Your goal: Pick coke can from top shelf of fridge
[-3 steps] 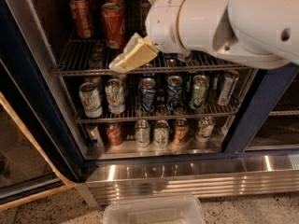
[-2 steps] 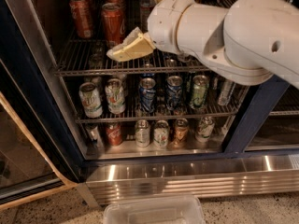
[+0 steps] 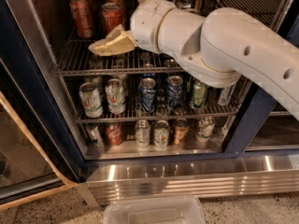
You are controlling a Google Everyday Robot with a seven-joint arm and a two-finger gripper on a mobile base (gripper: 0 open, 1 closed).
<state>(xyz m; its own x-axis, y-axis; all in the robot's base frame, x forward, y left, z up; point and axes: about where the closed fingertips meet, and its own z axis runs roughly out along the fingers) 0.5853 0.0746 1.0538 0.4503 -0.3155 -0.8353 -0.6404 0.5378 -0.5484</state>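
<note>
End effector (image 3: 117, 18) spread wide, empty, near the upright red coke can (image 3: 110, 14) on the top shelf (image 3: 74, 62).

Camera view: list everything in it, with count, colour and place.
coke cans: five seen, red, left of top shelf
top shelf: one, grey wire, across the fridge
mixed cans: several, silver, blue, green, middle rack
lower cans: about six, mixed colours, bottom row
fridge: one, dark blue frame, steel base panel
bin: one, clear plastic, on the floor in front
arm: one, white, extends from the right into the fridge
tool: one, beige, open, at the top shelf by the coke cans
</note>
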